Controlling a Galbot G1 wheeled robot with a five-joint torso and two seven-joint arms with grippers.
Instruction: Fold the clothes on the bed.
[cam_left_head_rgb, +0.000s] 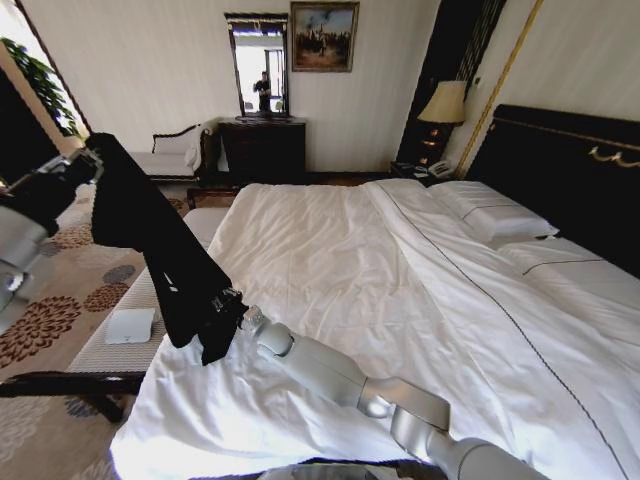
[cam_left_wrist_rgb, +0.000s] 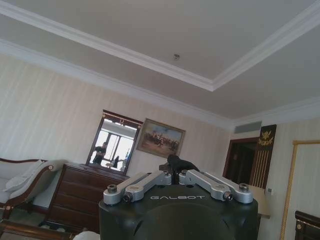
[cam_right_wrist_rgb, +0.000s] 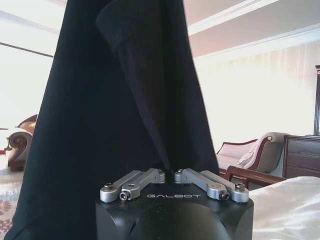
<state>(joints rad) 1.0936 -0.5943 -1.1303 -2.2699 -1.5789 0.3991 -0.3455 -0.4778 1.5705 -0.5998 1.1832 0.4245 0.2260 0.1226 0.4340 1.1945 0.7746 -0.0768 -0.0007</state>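
Observation:
The clothes, a black T-shirt (cam_left_head_rgb: 150, 235), hang stretched in the air over the left edge of the bed (cam_left_head_rgb: 330, 260), slanting from upper left down to lower right. My left gripper (cam_left_head_rgb: 88, 158) is raised at the far left, shut on the shirt's upper end; the left wrist view shows a small tuft of black cloth (cam_left_wrist_rgb: 178, 163) pinched at the left gripper (cam_left_wrist_rgb: 175, 172). My right gripper (cam_left_head_rgb: 228, 306) is lower, just above the white sheet, shut on the shirt's lower part. In the right wrist view the black T-shirt (cam_right_wrist_rgb: 115, 110) rises from the right gripper (cam_right_wrist_rgb: 169, 172). No lettering shows on the shirt.
A pale striped bench (cam_left_head_rgb: 120, 345) with a small white pad (cam_left_head_rgb: 130, 325) stands beside the bed on the left. Pillows (cam_left_head_rgb: 495, 215) and a dark headboard (cam_left_head_rgb: 570, 165) are at the right. A dark dresser (cam_left_head_rgb: 262, 150), chaise (cam_left_head_rgb: 175, 155) and lamp (cam_left_head_rgb: 445, 103) line the far wall.

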